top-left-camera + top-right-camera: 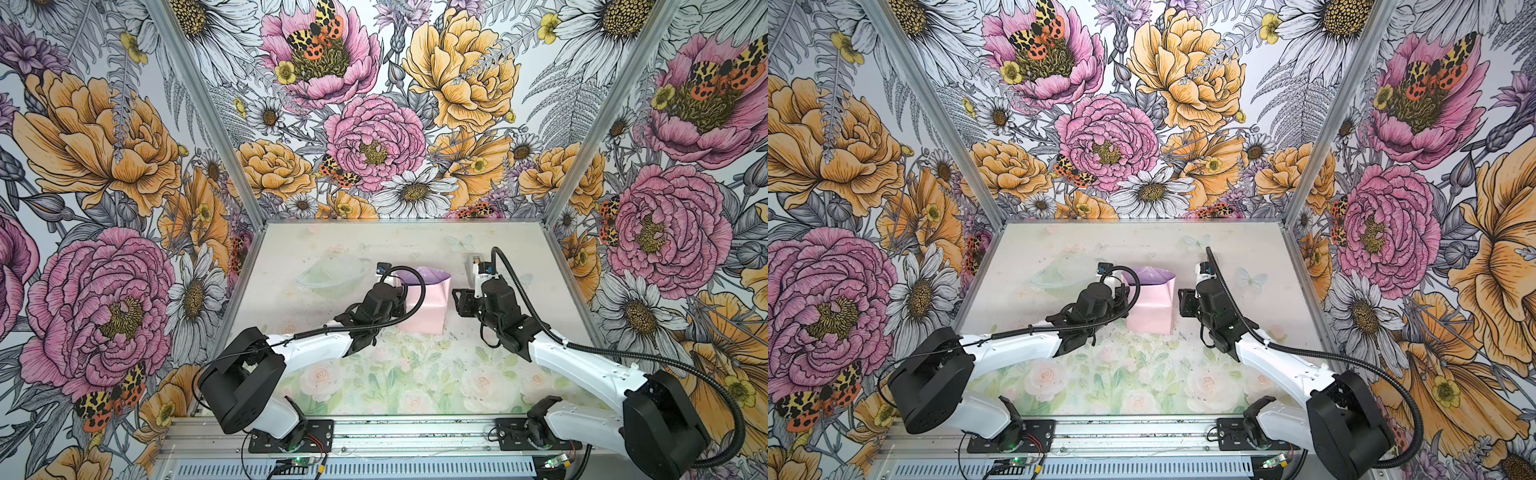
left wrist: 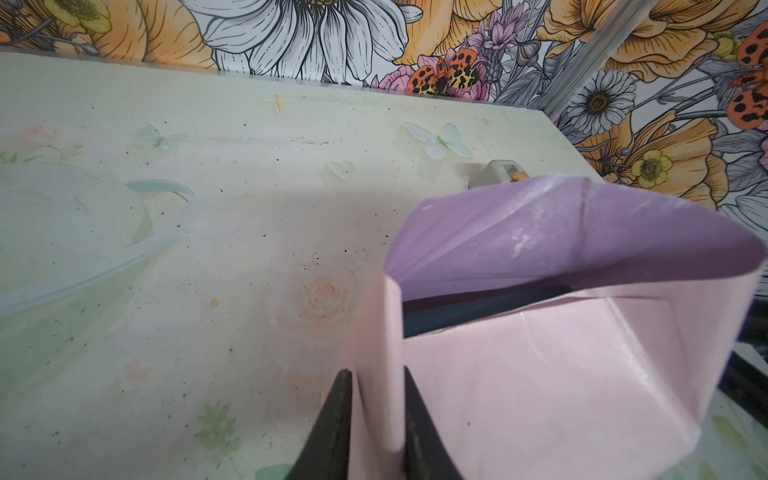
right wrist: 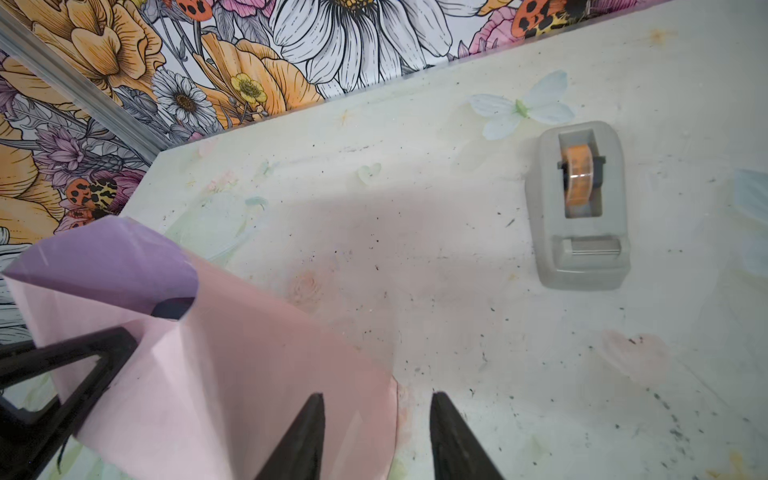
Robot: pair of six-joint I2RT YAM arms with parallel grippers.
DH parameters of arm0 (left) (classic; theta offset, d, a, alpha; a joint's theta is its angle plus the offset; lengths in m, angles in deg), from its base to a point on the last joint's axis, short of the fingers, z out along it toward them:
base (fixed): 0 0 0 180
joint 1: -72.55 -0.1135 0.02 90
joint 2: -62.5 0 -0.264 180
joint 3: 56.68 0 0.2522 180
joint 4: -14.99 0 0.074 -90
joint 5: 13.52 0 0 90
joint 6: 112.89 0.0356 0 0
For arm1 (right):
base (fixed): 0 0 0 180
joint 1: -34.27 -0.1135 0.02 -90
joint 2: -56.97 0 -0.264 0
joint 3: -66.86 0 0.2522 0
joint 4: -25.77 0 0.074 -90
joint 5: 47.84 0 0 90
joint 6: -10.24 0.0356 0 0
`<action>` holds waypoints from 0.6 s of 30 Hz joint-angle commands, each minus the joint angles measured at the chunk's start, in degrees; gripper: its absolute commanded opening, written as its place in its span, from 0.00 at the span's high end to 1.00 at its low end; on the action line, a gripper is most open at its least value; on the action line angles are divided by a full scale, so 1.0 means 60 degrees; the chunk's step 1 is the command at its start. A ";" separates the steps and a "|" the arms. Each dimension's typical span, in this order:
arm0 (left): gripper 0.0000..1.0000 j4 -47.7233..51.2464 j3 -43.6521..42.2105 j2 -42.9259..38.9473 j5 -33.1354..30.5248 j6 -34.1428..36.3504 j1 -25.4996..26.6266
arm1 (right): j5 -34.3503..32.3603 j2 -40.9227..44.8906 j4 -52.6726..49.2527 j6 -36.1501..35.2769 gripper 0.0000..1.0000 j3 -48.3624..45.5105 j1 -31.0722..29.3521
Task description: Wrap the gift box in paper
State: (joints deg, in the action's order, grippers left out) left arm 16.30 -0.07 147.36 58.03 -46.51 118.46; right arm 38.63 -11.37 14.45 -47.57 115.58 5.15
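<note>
Flowered walls (image 1: 104, 166) close in three sides of a pale table (image 1: 415, 374) printed with faded roses. Near its middle stands the paper (image 1: 424, 307), folded up into a pink-faced parcel whose far flap stands open at 12 o'clock, lilac side showing. The gift box (image 2: 478, 316) sits inside it. Only a dark navy sliver shows under that flap in the left wrist view. A grey tape dispenser (image 3: 579, 208) sits on the table at about 1 o'clock from the parcel, well apart from it.

The left gripper (image 2: 376, 374) is at the parcel's 9 o'clock side, jaws pressed onto an upright pink fold. The right gripper (image 3: 376, 397) is just beside the 3 o'clock edge, jaws spread and clamping nothing.

The step looks like closing the open end. To do it well:
- The left pinch should stay firm so the fold cannot spring back.
- The right gripper should take the free edge low, close to the crease.
- It should draw that edge snug over the box without dragging the box or tearing the thin sheet.

Most of the box is hidden. In both top views the left fingertips are behind their own wrist, and the dispenser is partly behind the right arm. I cannot tell whether any seam is taped.
</note>
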 commanded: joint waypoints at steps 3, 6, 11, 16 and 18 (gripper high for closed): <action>0.79 0.0200 0.0241 -0.0051 -0.0161 0.0234 0.0051 | 0.0334 -0.0142 0.0996 0.0041 0.55 0.0050 -0.0198; 0.79 0.0211 0.0260 -0.0044 -0.0146 0.0230 0.0071 | 0.0426 -0.0351 0.1037 0.0012 0.54 0.0079 -0.0258; 0.79 0.0203 0.0278 0.0007 -0.0116 0.0215 0.0081 | 0.0537 -0.0719 0.1217 0.0048 0.54 0.0077 -0.0339; 0.79 0.0195 0.0270 -0.0023 -0.0146 0.0223 0.0081 | 0.0349 -0.0826 0.1240 0.0013 0.53 -0.0008 -0.0346; 0.79 0.0199 0.0269 -0.0022 -0.0128 0.0221 0.0090 | 0.0227 -0.0787 0.1260 -0.0031 0.53 -0.0047 -0.0310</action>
State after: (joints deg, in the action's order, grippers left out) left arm 16.96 0.26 147.36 58.00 -46.35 118.55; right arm 40.91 -16.11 20.42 -47.64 115.58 3.44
